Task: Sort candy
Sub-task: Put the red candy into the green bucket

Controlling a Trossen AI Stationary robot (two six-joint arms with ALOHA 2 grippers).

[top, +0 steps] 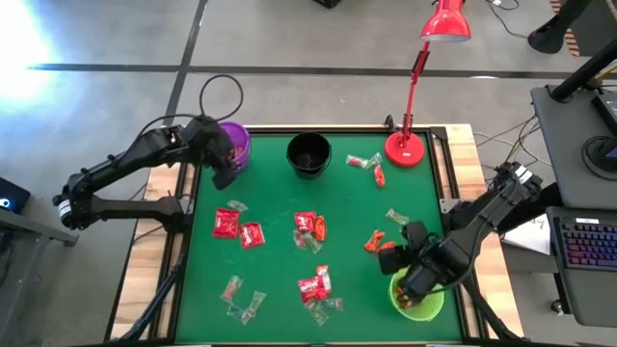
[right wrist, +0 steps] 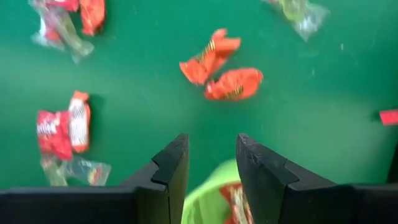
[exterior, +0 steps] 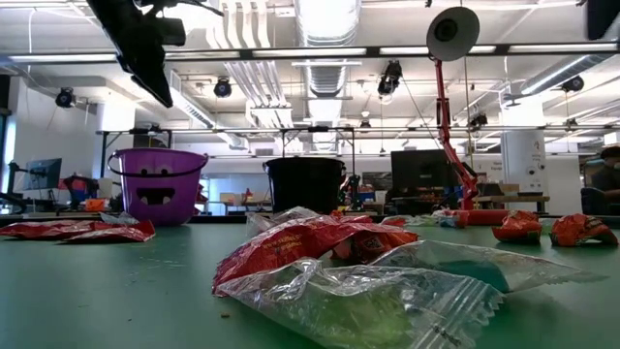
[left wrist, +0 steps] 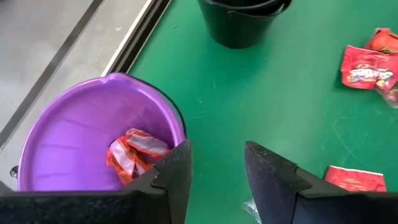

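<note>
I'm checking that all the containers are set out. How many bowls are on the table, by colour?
Purple bowl: 1
Black bowl: 1
Green bowl: 1
Total: 3

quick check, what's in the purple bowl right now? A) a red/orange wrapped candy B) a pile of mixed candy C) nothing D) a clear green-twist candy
A. The left wrist view looks into the purple bowl and shows a single wrapped candy in a red-orange and silvery wrapper lying on its floor, with the left gripper open above the rim.
</note>
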